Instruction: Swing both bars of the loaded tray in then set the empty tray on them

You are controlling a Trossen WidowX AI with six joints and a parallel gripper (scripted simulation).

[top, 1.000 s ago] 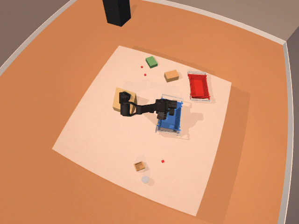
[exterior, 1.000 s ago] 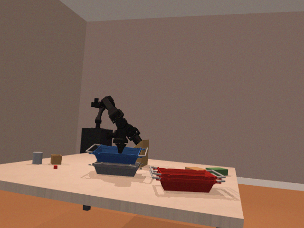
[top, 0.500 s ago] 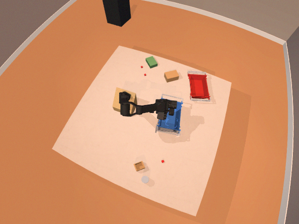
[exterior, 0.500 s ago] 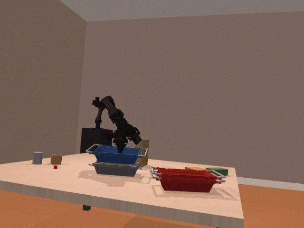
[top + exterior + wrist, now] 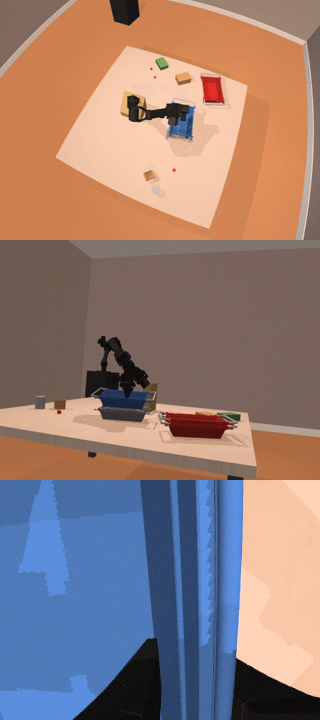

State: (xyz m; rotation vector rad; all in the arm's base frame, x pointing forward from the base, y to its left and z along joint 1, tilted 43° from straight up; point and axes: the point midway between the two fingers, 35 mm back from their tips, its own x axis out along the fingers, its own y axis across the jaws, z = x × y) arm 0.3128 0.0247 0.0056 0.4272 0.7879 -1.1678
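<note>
My gripper [image 5: 127, 396] [image 5: 172, 646] is shut on the long side wall of the blue empty tray [image 5: 186, 126] [image 5: 123, 403] [image 5: 100, 625]. The blue tray is about level, and its wire bars stick out over its ends. It is directly above the dark grey tray [image 5: 122, 416], which stands on the table [image 5: 103, 144] [image 5: 62, 427]. The blue floor is close to the grey rim; whether they touch cannot be told. Short wire ends show at both ends of the grey tray. Its bars across the top and its load are mostly hidden under the blue tray.
A red tray [image 5: 213, 89] [image 5: 196, 431] with wire bars, seemingly nested with another, stands near the table edge. A tan block [image 5: 125, 104] [image 5: 153, 398] is under the arm. Green [image 5: 161, 63] and orange [image 5: 183, 77] blocks, a small box [image 5: 149, 175] and a grey cylinder [image 5: 155, 189] stand apart.
</note>
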